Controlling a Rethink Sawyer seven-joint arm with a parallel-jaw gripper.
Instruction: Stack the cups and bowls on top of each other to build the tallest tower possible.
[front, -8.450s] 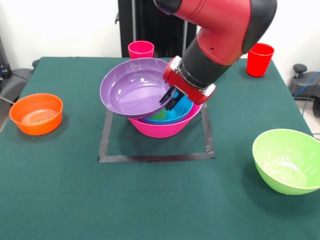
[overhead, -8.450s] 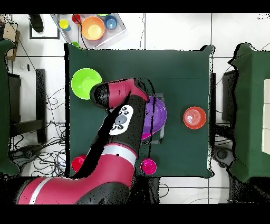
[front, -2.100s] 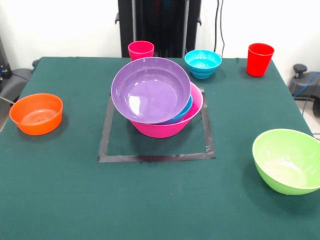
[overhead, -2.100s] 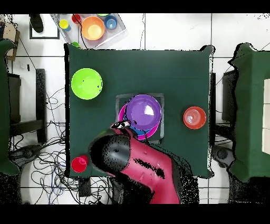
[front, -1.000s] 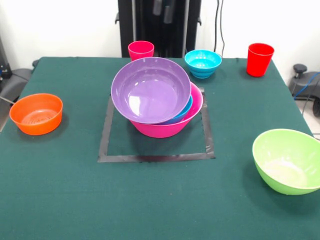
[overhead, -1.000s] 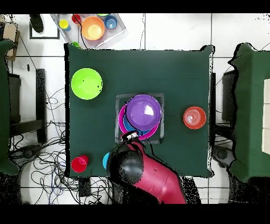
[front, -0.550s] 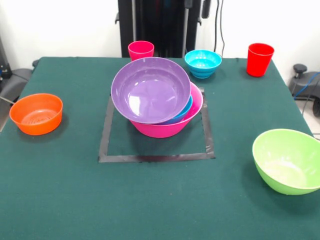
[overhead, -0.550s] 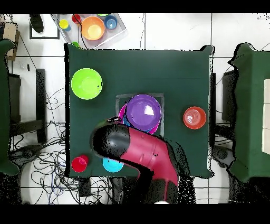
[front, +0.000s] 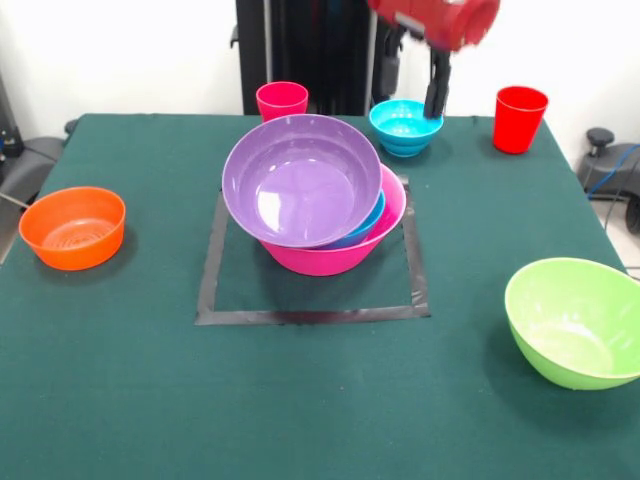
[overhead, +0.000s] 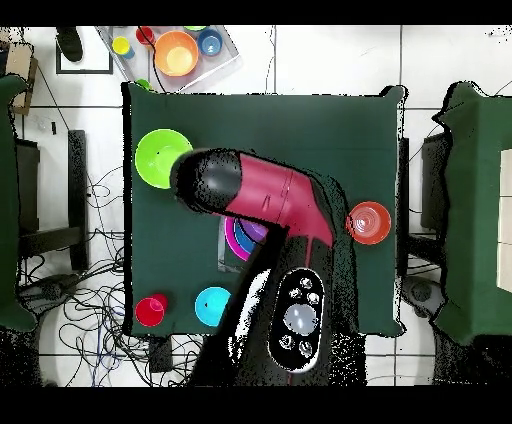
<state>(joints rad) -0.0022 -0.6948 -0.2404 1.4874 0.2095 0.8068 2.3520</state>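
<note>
Green-clothed tabletop (front: 120, 400), white wall behind. Tower (front: 315, 205) inside taped square: purple bowl (front: 300, 180) tilted atop pink. Claw (front: 412, 75) fingers apart, empty, high above the tower. Judged light, stiff, glossy-slick; best gripped at rim.

arm (overhead: 262, 196) hides most of the tower (overhead: 240, 238) overhead — hand (front: 412, 85) blurred.

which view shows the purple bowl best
The front view. There the purple bowl shows whole, tilted, resting in the pink bowl over a blue one. In the overhead view the red arm covers most of it, leaving only a purple sliver.
</note>
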